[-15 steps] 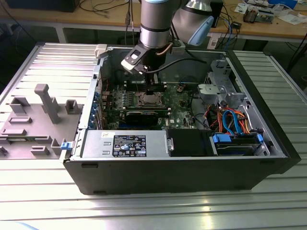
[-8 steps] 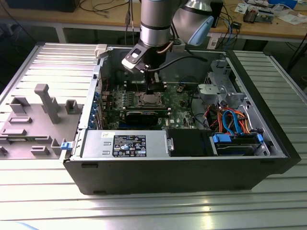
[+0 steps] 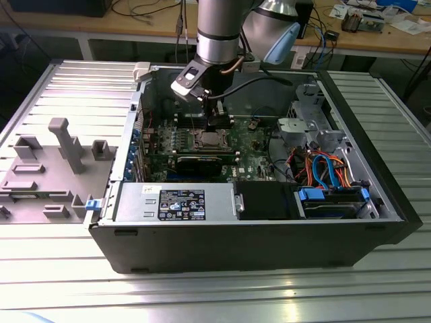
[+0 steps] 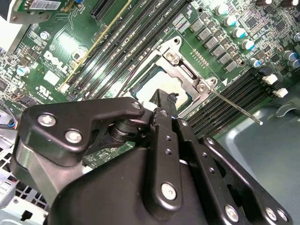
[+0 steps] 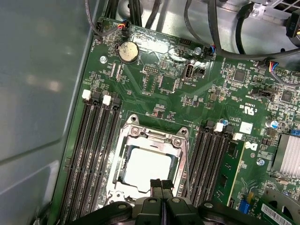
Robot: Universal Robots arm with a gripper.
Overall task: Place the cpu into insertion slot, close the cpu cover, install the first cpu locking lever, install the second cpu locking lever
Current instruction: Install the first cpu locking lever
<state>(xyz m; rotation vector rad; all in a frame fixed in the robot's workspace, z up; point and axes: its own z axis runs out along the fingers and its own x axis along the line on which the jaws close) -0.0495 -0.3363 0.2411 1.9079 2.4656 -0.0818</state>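
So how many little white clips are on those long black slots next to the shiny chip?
4 white clips: two on the slots by the grey case wall, two on the slots across the cpu. The gripper may hide others.

My gripper (image 5: 161,185): black with silver screws and a grey metal part. The cpu (image 5: 147,168) shows a plain, pale silver-grey top, and the cpu cover (image 5: 154,138) is dull grey metal. The motherboard (image 5: 154,70) is deep green, threaded with fine pale tracing, and its memory slots (image 5: 93,150) are black stripes with white clips. In the exterior view: black case (image 3: 236,249), orange and blue cables (image 3: 316,168), ribbed silver-grey desk (image 3: 202,299).
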